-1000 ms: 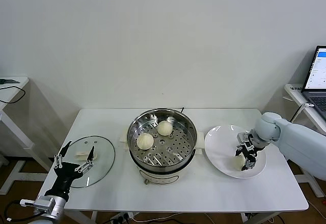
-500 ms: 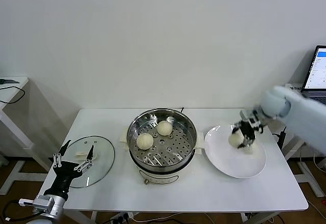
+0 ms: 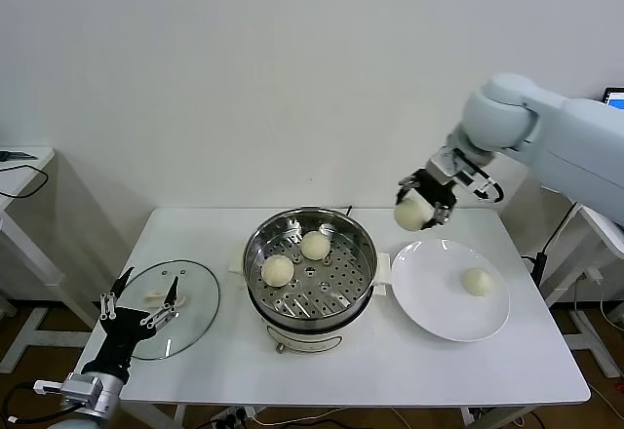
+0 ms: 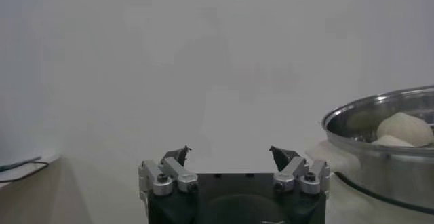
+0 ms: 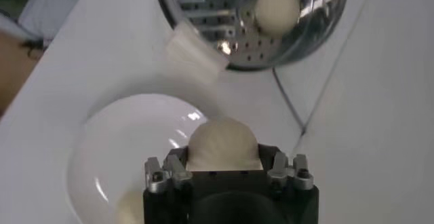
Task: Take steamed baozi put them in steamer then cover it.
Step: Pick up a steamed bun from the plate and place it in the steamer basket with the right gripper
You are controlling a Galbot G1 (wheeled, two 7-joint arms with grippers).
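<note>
Since the earlier frame, the right gripper is rising off the white plate, pinching a steamed baozi in the air between the plate and the steamer. Two baozi are sitting in the steamer; one is remaining on the plate. From the left wrist, the left gripper is hanging spread wide beside the steamer. From the right wrist, the gripper is clasping the baozi above the plate.

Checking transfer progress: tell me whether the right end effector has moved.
Yes. The right end effector rose off the plate, carrying a baozi toward the steamer.
</note>
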